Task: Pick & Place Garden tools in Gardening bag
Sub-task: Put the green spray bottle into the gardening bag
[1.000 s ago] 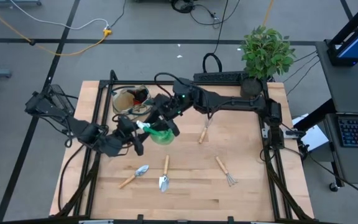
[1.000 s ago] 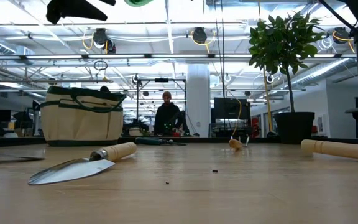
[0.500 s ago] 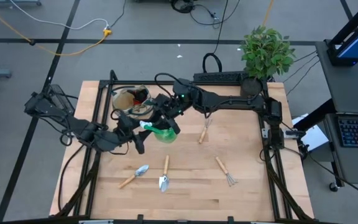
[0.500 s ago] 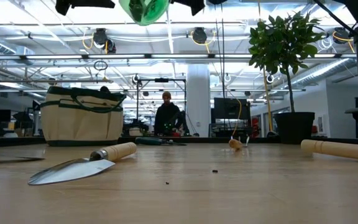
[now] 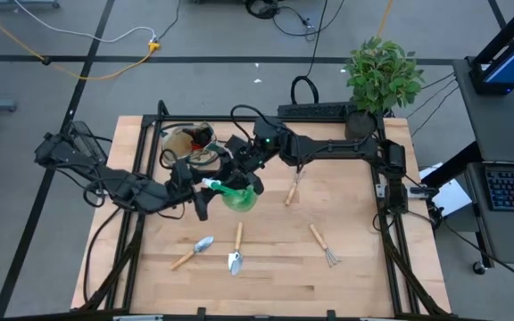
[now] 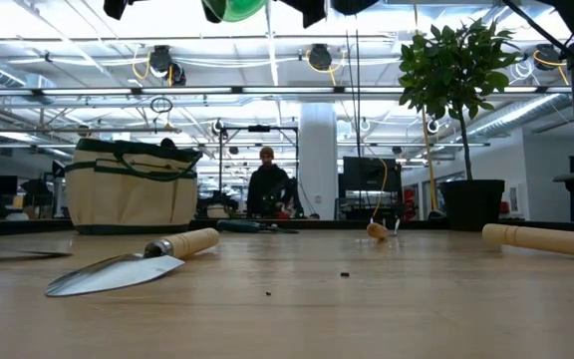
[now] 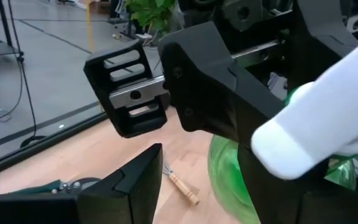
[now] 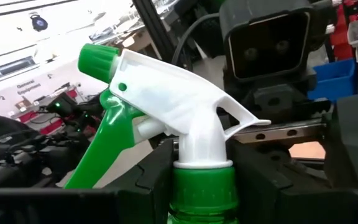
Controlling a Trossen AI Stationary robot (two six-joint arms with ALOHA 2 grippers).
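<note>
Nearest us on the table (image 5: 355, 276) we see two trowels, one with its silver blade at (image 5: 203, 244) and the other (image 5: 236, 250) just right of it, and a fork rake (image 5: 322, 244) further right; in the low view a trowel (image 6: 133, 261) lies on the wood close to the camera. A second fork rake (image 5: 292, 190) lies further back, right of centre. Mid-table, both grippers meet at the green spray bottle (image 5: 236, 193), which is lifted off the wood. The right gripper (image 5: 239, 169) is clamped on the bottle's neck; its wrist view shows the dark fingers either side of the green collar under the white trigger head (image 8: 179, 118). The left gripper (image 5: 197, 192) sits at the bottle's left end by the white head (image 7: 316, 124); its fingers are not closed on it. Further back and left is the gardening bag (image 5: 186, 143), tan with dark trim, something red and dark inside it, too small to tell what. The bottle hangs just near-right of the bag, not over its opening. At the far right corner stands the potted plant (image 5: 380, 76). Beyond the table a person (image 6: 268, 184) shows in the low view.
</note>
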